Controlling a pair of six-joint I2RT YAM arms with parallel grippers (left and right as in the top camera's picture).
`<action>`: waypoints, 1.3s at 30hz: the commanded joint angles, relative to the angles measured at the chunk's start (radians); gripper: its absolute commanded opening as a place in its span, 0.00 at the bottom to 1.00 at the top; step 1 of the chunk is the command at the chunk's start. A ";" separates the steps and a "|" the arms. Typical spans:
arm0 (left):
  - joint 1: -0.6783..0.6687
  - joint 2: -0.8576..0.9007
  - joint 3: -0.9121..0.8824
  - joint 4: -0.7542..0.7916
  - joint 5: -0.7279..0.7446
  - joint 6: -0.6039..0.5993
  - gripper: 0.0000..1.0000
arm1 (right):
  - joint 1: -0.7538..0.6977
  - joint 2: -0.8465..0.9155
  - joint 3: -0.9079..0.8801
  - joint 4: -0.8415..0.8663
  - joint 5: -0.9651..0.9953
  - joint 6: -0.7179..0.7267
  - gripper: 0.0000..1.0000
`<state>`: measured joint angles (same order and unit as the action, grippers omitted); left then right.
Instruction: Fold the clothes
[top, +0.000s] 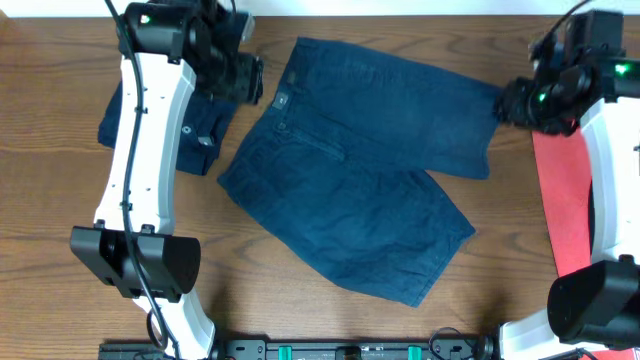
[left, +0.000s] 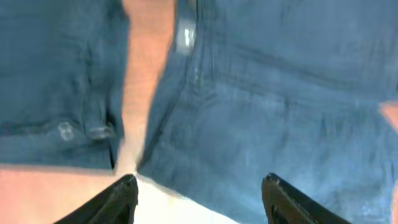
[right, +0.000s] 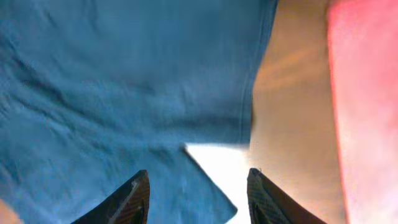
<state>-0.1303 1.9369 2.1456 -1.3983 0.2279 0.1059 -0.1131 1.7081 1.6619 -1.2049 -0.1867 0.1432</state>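
Overhead | denim shorts (top: 350, 170) | dark navy, spread flat, legs splayed

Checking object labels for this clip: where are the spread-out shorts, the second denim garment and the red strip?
spread-out shorts (top: 350, 190), overhead view, middle of the fabric.
second denim garment (top: 205, 125), overhead view, the exposed part nearest the shorts.
red strip (top: 565, 200), overhead view, its middle.

White left arm (top: 150, 130) and right arm (top: 612, 160), black joints (top: 140, 262), green lights (top: 145, 17)
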 joint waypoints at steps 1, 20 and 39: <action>0.001 0.020 -0.047 -0.061 -0.016 0.006 0.66 | 0.034 -0.010 -0.123 -0.032 -0.009 -0.013 0.49; 0.000 0.020 -0.633 0.210 -0.004 -0.013 0.66 | 0.140 -0.010 -0.864 0.518 -0.027 0.140 0.32; 0.000 0.020 -0.684 0.256 0.032 -0.036 0.66 | 0.008 -0.011 -0.526 0.465 0.166 0.121 0.32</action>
<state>-0.1303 1.9469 1.4635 -1.1427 0.2325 0.0784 -0.1020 1.6970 1.0981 -0.6971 -0.0086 0.2821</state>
